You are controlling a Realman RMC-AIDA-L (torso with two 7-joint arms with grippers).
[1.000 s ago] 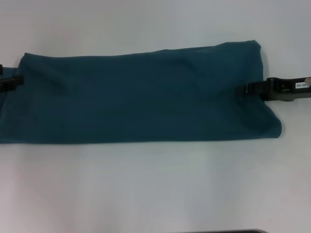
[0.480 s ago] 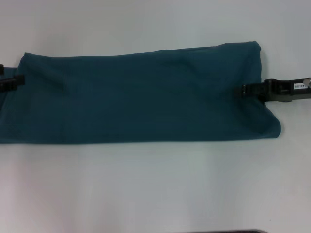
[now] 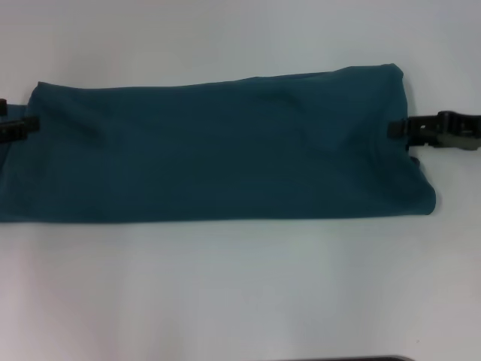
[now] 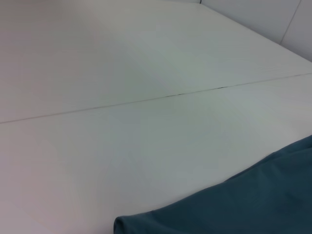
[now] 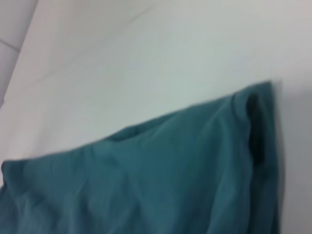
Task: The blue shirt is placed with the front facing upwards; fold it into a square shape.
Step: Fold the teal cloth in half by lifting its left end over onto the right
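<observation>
Blue shirt (image 3: pixel 218 147) lies as long band. Right pincer (image 3: pixel 396 128) at right end, left pincer (image 3: pixel 28 125) at left; both open. Grab ends squarely, fold evenly.

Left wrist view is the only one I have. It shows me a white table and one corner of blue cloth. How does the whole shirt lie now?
Observer: In the head view the shirt lies as one long band across the table, plain side up, with no print showing.
Operator: Where are the two claws, please?
Observer: The left claw is at the band's left end and the right claw is at its right end, each at about mid-height of the band.
Operator: Is the right end flat?
Observer: Not fully. The right wrist view shows a dark fold line along that end.
</observation>
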